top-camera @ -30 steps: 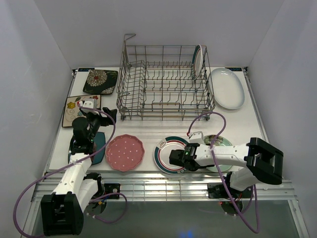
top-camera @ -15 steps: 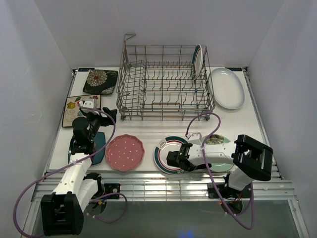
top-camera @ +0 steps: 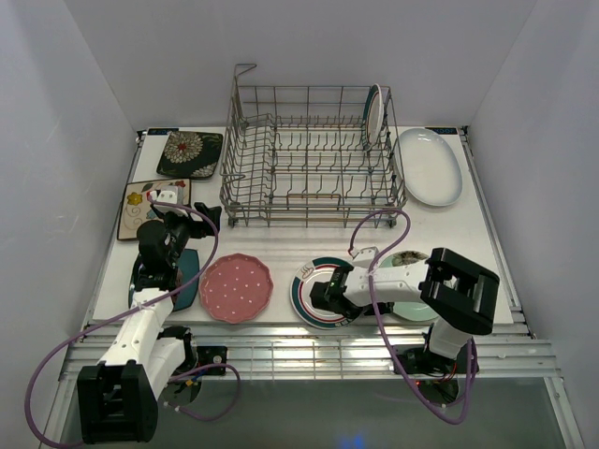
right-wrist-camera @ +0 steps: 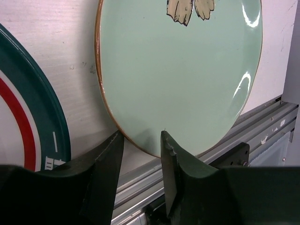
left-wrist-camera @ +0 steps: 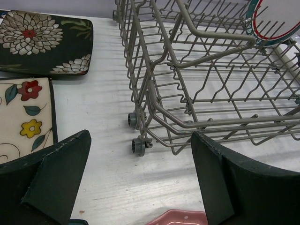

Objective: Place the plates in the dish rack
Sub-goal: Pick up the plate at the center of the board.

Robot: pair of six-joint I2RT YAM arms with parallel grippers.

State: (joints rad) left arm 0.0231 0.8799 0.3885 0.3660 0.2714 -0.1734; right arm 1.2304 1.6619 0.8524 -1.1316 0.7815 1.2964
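The mint floral plate lies flat at the table's near right. My right gripper straddles its near rim, jaws narrowed, with a gap still showing on the left side. A green-rimmed plate lies just to the left. The pink dotted plate and the dark teal plate lie further left. My left gripper hangs wide open and holds nothing, over the table in front of the dish rack. One green-rimmed plate stands upright in the rack's far right corner.
A large white oval plate lies to the right of the rack. Black and cream floral squares lie at the far left. A metal rail runs along the table's near edge, close under the right fingers.
The right arm has folded in to the left, and its jaws have narrowed around the mint plate's rim. The left arm has not moved.
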